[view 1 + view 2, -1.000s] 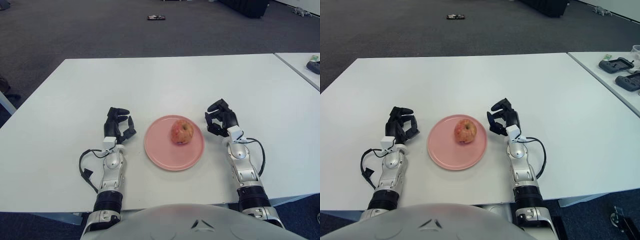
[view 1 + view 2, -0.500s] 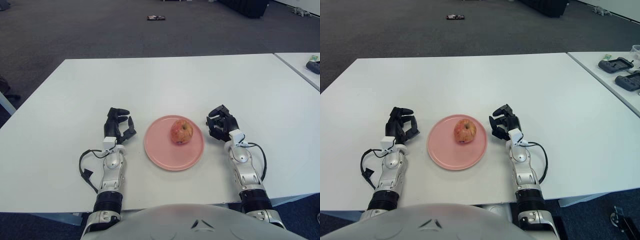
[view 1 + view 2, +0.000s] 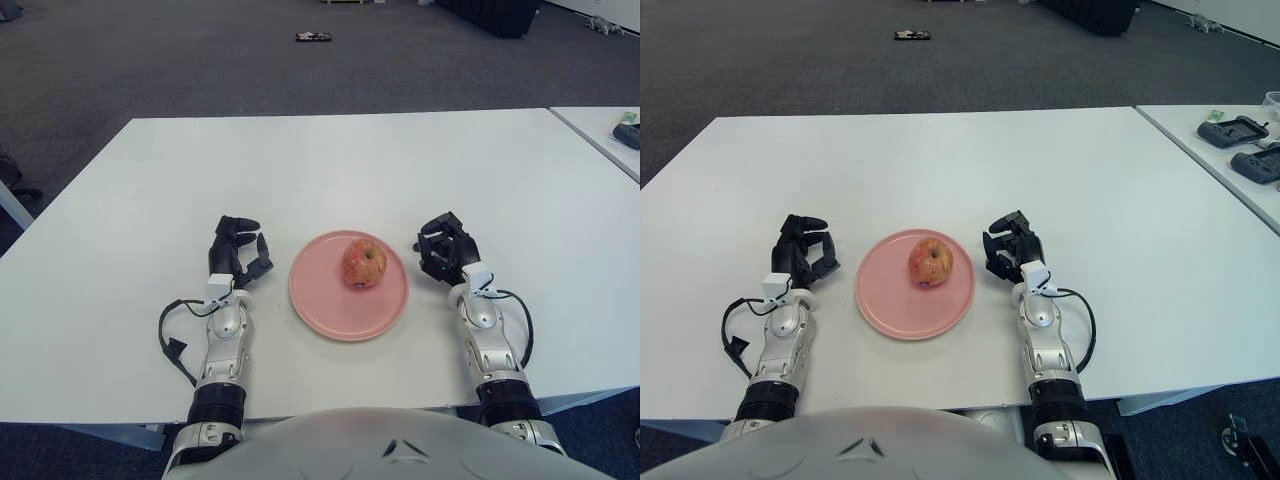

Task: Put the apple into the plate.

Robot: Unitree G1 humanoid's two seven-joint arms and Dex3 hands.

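The apple [image 3: 364, 264] is sitting in the pink plate [image 3: 322, 310] — toward the plate's far-right part — and the plate is lying on the white table [image 3: 330, 160] near the table's front edge, about midway between its left and right edges. The right hand [image 3: 447, 250] is showing just beside the plate's right rim, its fingers loosely curled and holding nothing. The left hand [image 3: 237, 251] is showing just off the plate's left rim — fingers likewise curled in, gripping nothing.
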